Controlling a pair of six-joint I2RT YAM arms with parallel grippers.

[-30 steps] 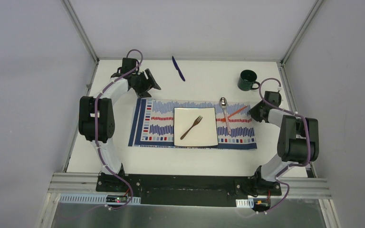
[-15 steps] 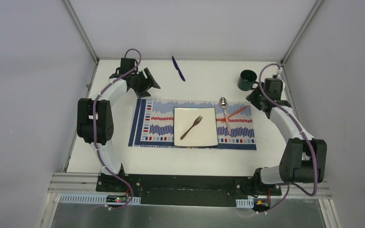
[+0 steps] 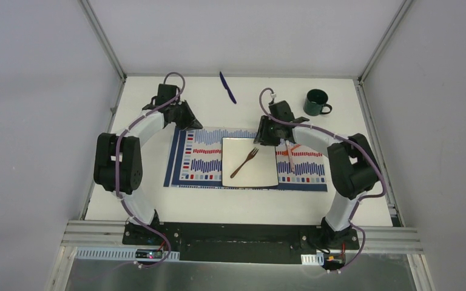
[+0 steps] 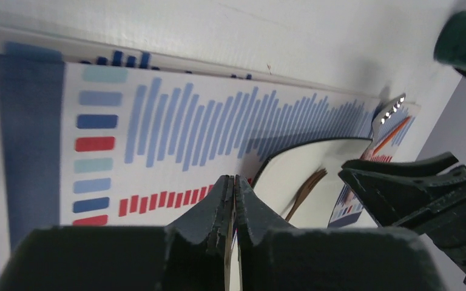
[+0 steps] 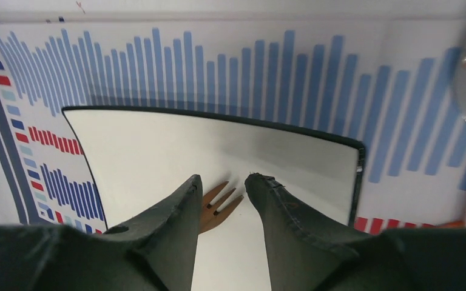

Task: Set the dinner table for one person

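The right gripper (image 5: 221, 179), jaws parted, hovers over the square white plate (image 5: 158, 151). The slim brown fork (image 5: 218, 203) shows its tines just below and between them, with its handle running back under the wrist (diagonally across the plate). The left gripper (image 4: 230, 182), clenched on nothing, is farther off. The white matte dinner table (image 3: 218, 200) lies beneath both.

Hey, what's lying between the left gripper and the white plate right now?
Only the striped placemat: in the left wrist view its bars fill the stretch from the left gripper to the plate.
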